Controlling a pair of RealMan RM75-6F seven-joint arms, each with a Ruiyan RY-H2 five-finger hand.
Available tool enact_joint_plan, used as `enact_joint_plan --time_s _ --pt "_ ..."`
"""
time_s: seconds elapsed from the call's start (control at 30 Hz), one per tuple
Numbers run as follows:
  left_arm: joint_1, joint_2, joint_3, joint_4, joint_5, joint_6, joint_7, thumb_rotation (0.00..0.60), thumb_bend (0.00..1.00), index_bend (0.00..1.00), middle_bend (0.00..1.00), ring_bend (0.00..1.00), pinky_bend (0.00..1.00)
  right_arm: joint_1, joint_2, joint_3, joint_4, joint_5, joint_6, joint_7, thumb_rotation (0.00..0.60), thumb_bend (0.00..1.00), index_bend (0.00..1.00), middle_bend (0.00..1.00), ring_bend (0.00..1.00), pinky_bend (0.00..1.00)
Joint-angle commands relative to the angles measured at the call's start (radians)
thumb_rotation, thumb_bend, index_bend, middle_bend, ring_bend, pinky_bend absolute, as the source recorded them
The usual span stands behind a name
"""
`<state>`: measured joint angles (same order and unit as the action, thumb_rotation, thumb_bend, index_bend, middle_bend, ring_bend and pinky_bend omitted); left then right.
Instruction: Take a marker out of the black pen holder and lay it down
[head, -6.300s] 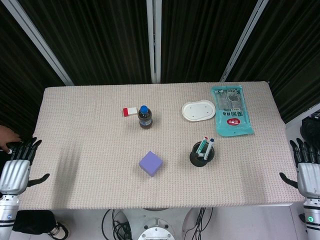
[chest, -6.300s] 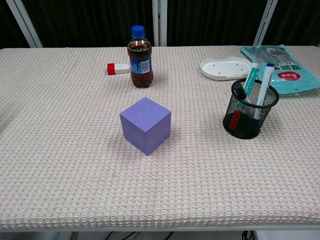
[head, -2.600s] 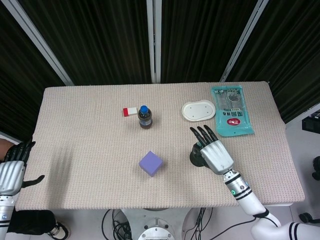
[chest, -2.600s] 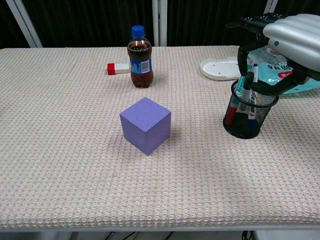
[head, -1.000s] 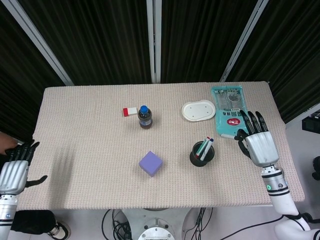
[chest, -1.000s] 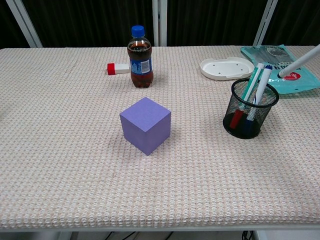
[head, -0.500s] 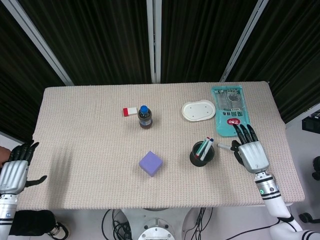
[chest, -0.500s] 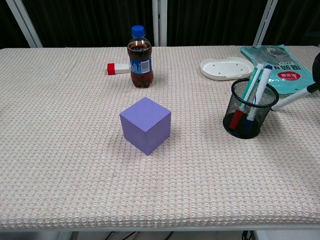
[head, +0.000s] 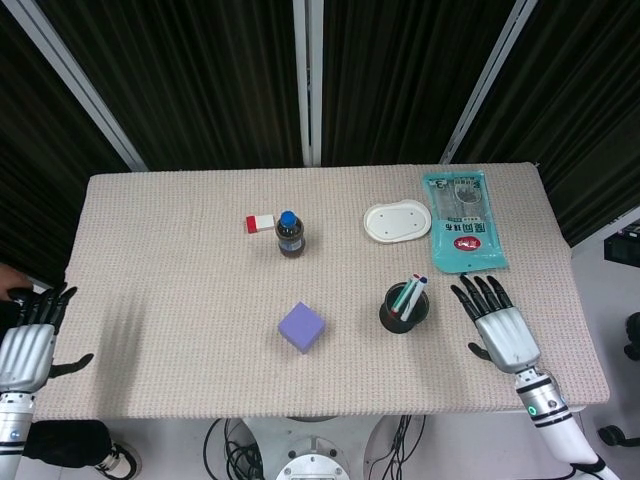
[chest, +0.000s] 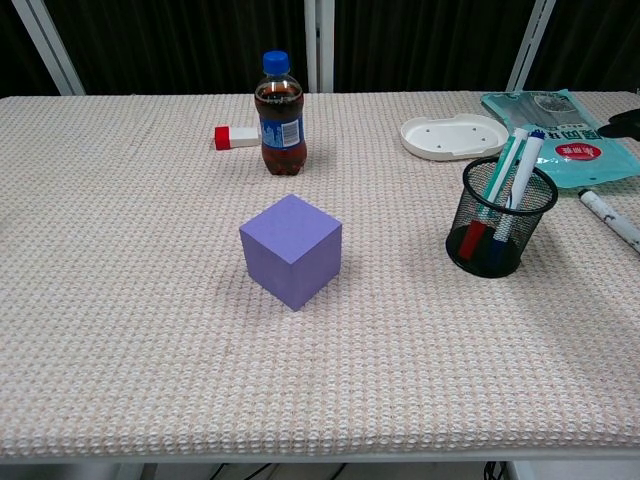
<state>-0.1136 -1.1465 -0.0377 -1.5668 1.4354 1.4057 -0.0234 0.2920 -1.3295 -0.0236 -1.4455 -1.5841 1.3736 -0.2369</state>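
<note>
A marker (chest: 611, 218) lies flat on the table (chest: 150, 300) just right of the black pen holder (chest: 505, 219), beneath the right hand (head: 496, 326), fingers spread and empty, like the left hand (head: 26, 345).

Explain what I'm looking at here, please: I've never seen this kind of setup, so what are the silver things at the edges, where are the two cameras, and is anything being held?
The silver things are a robot's two mechanical hands. The head view looks down from above; the chest view looks across the table from its front edge. The left hand hangs off the table's left side, fingers apart, holding nothing. The right hand is spread flat beside the black pen holder, also holding nothing. A white marker lies on the cloth right of the holder; others stand inside it. Also there: a purple cube, a cola bottle, a small red-and-white box, a white dish and a teal packet.
</note>
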Motion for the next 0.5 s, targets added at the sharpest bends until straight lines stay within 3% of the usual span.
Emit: enact_joint_plan --time_s 0.03,0.23,0.5 --pt "-0.001 0.001 -0.001 -0.003 0.004 0.002 0.000 0.600 0.12 0.06 0.00 0.00 0.00 -0.046 0.050 0.002 -0.042 0.006 0.066 -0.018 0.600 0.02 0.00 0.00 0.00 0.00" --pt "-0.004 0.006 -0.007 -0.010 0.023 0.020 0.006 0.600 0.12 0.06 0.00 0.00 0.00 -0.130 0.117 0.029 -0.064 0.087 0.150 -0.032 0.600 0.03 0.00 0.00 0.00 0.00" --pt "-0.012 0.002 -0.009 -0.001 0.030 0.018 0.003 0.600 0.12 0.06 0.00 0.00 0.00 -0.193 0.115 0.067 -0.009 0.165 0.192 0.024 0.600 0.03 0.00 0.00 0.00 0.00"
